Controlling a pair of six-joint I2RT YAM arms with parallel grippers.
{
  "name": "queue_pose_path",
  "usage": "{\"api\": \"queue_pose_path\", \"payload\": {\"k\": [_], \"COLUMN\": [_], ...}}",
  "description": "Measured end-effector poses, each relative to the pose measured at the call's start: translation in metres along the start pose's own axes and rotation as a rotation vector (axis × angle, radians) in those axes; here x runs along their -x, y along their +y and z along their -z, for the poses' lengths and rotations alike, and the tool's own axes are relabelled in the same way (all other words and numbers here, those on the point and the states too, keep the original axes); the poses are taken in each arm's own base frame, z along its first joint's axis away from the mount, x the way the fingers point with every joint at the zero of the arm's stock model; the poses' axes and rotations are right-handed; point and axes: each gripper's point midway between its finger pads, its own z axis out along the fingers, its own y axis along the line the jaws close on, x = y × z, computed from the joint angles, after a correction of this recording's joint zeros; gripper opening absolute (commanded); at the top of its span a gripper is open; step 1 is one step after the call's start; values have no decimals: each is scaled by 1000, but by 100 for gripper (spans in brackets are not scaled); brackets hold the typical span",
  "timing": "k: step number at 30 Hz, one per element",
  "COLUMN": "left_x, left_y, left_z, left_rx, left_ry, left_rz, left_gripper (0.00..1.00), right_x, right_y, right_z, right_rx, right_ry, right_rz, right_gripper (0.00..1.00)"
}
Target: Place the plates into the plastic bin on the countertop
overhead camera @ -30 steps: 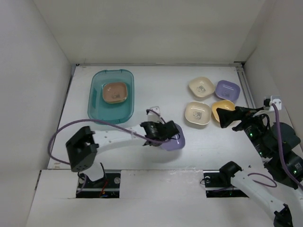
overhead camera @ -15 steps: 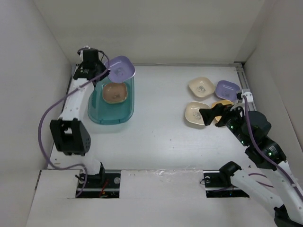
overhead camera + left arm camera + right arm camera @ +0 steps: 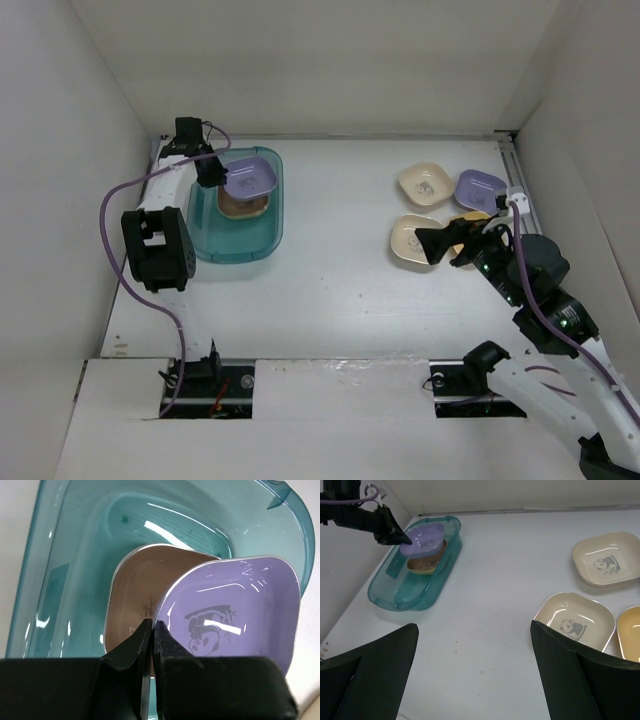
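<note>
The teal plastic bin [image 3: 233, 243] stands at the far left of the countertop. A brown-pink plate [image 3: 237, 205] lies in it. My left gripper [image 3: 217, 172] is shut on the rim of a lavender plate [image 3: 250, 178] and holds it tilted just over the brown-pink one. The left wrist view shows the fingers pinching the lavender plate [image 3: 235, 615] above the brown-pink plate [image 3: 132, 590] inside the bin [image 3: 70, 540]. My right gripper [image 3: 447, 246] is open and empty, over the near plates at the right.
At the right lie two cream plates [image 3: 424, 185] [image 3: 410, 240], a second lavender plate [image 3: 481, 187] and a yellow-orange plate [image 3: 470, 220], partly hidden by my right gripper. White walls close in the left, back and right sides.
My left arm carried the lavender plate from mid-table to the far left, then lowered it into the bin over the brown-pink plate. My right gripper moved left over the near plates.
</note>
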Motion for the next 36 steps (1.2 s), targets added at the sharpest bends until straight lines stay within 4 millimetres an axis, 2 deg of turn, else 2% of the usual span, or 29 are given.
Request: {"api": "queue_pose_path", "payload": {"k": [2, 3, 5, 7, 8, 10, 12, 14, 15, 16, 17, 19, 20, 21, 23, 24, 26, 28, 31, 34, 36], "left_x": [1, 2, 2, 3, 4, 8, 16, 27, 30, 32, 32, 18, 0, -20, -71, -99, -152, -208, -283, -341, -366], "left_y": [3, 6, 11, 17, 19, 21, 17, 3, -9, -28, -56, -126, -169, -204, -271, -295, -328, -342, -337, -320, -311], "left_z": [0, 0, 2, 4, 5, 12, 28, 58, 79, 102, 126, 170, 189, 202, 215, 210, 184, 140, 78, 39, 29], "left_rx": [17, 34, 69, 108, 123, 144, 143, 104, 71, 21, -42, -209, -309, -392, -533, -569, -582, -530, -401, -302, -272], "left_ry": [-8, -13, -19, -24, -29, -50, -91, -163, -208, -254, -305, -381, -391, -385, -330, -285, -198, -105, 8, 92, 132], "left_rz": [-1, -1, 0, 14, 20, 39, 51, 52, 45, 32, 4, -69, -121, -163, -244, -282, -350, -420, -520, -599, -630], "left_gripper": [1, 8, 45, 67, 99, 100, 100, 100, 100, 100, 100, 100, 100, 100, 100, 100, 100, 100, 100, 96, 94], "right_x": [0, -1, -2, -3, -3, -3, -3, -3, -2, -1, -1, 2, 4, 6, 13, 17, 28, 42, 61, 75, 82], "right_y": [1, 1, 2, 2, 2, 2, 2, 0, -2, -3, -5, -10, -13, -16, -20, -22, -25, -26, -26, -25, -25], "right_z": [-1, -1, -2, -2, -2, -2, -2, -2, -1, -1, 0, 2, 3, 5, 10, 14, 23, 34, 57, 77, 86], "right_rx": [4, 7, 12, 14, 15, 15, 14, 6, -1, -9, -22, -53, -71, -88, -125, -145, -175, -193, -202, -201, -197], "right_ry": [0, 3, 7, 10, 10, 10, 11, 8, 5, 1, -3, -9, -11, -14, -21, -27, -42, -69, -128, -180, -204], "right_rz": [0, 0, 1, 2, 4, 9, 15, 21, 23, 26, 26, 24, 22, 19, 12, 5, -5, -15, -33, -44, -50], "right_gripper": [100, 100, 100, 100, 100, 100, 100, 100, 100, 100, 100, 100, 100, 100, 100, 100, 100, 100, 100, 100, 100]}}
